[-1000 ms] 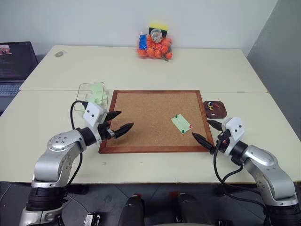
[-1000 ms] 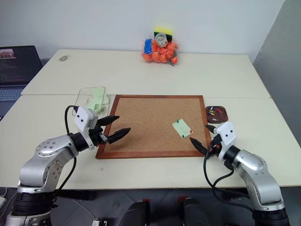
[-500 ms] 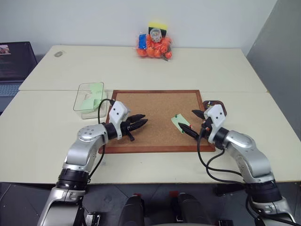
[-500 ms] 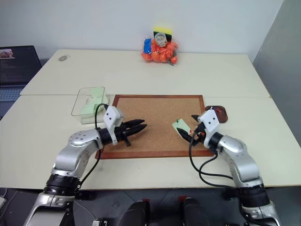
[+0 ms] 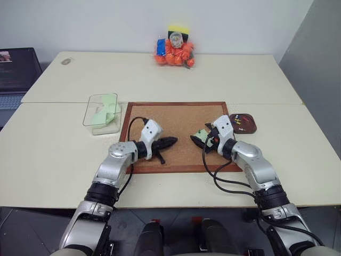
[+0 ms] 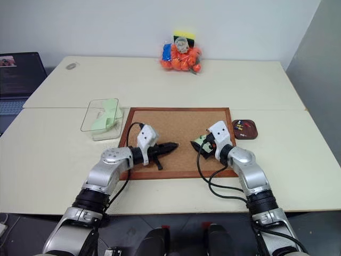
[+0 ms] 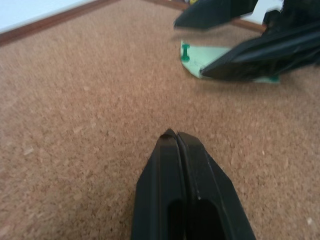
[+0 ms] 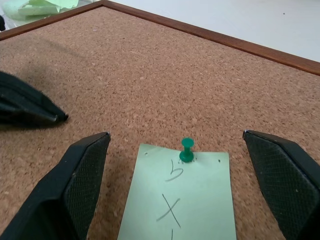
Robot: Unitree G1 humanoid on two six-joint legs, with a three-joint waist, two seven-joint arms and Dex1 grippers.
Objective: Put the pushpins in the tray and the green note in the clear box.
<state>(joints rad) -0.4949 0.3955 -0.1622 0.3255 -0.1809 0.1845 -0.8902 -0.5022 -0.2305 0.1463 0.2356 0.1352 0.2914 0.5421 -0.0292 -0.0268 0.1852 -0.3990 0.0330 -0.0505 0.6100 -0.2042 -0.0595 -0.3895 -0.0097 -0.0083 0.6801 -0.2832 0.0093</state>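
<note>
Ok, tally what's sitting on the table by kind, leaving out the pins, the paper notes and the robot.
Cork board: 1
Clear box: 1
Tray: 1
Orange bag: 1
Small round grey thing: 1
Total: 5

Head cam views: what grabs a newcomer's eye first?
Both black two-finger grippers meet over the wood-framed cork board: the right gripper stands wide open around a pale green paper note pinned by a green pushpin, while the left gripper is shut, pointing at the note from across the board. Next, the bright orange bag of objects at the table's far edge.
</note>
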